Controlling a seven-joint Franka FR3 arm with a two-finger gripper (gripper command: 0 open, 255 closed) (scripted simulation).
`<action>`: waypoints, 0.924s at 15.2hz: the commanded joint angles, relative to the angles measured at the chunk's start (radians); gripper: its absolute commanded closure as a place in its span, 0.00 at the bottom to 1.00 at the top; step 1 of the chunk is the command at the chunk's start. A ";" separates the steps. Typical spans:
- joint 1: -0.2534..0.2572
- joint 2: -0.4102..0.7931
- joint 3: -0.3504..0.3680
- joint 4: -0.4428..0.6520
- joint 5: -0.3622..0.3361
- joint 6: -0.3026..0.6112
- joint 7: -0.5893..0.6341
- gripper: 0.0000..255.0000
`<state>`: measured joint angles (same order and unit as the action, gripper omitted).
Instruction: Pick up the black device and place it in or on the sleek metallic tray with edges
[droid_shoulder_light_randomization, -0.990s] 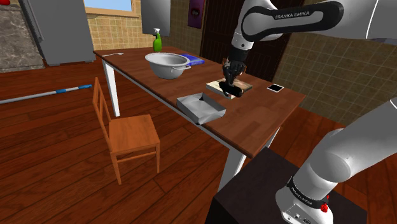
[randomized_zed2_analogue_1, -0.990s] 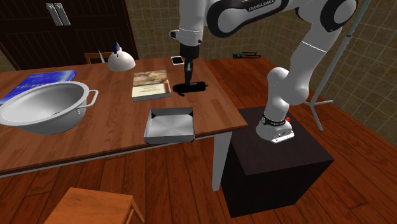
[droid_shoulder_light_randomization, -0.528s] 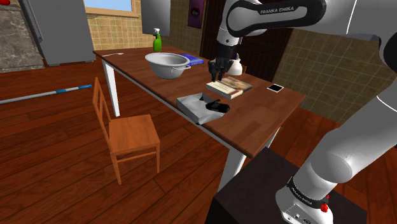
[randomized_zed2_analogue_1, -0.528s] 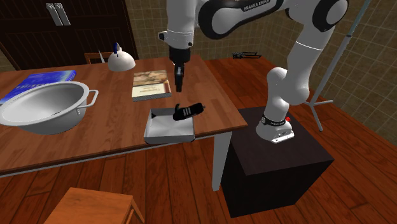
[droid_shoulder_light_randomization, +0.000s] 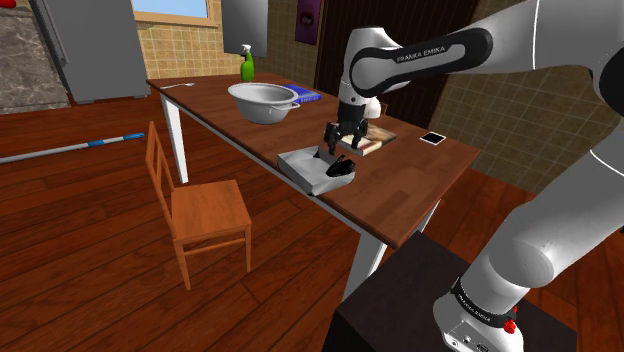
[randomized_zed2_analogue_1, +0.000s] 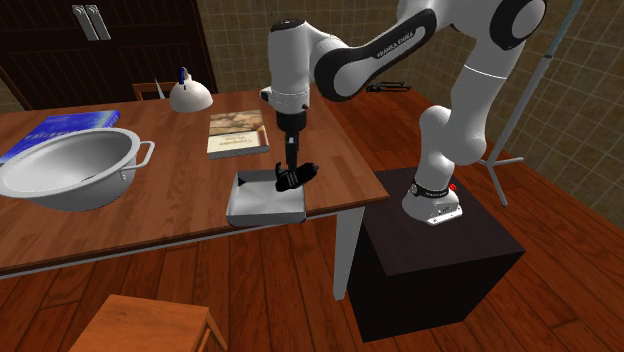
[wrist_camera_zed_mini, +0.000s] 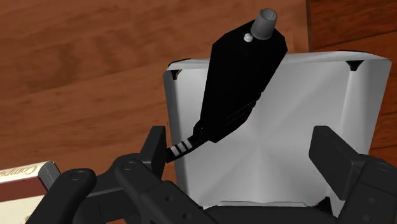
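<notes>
Device (wrist_camera_zed_mini: 238, 83), black, long and flat-sided, narrowing to an end marked with white stripes, with a grey knob on the broad end. Lies slantwise in pale grey tray (wrist_camera_zed_mini: 305, 114) on wooden table (wrist_camera_zed_mini: 83, 70), knob end reaching past the tray's rim. Gripper (wrist_camera_zed_mini: 245, 149) above it, fingers spread wide, clasping nothing. Striped end runs close beside one finger; contact there cannot be told. Tray's near rim hidden by the hand. Book (wrist_camera_zed_mini: 19, 178) cut off at the edge.
</notes>
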<state>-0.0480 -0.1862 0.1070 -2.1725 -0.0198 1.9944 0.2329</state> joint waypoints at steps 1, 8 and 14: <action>0.001 0.001 0.002 -0.039 -0.002 0.029 0.009 0.00; -0.001 0.032 0.003 -0.099 -0.006 0.119 0.013 0.00; -0.001 0.032 0.003 -0.099 -0.006 0.119 0.013 0.00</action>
<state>-0.0488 -0.1540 0.1096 -2.2712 -0.0263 2.1134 0.2456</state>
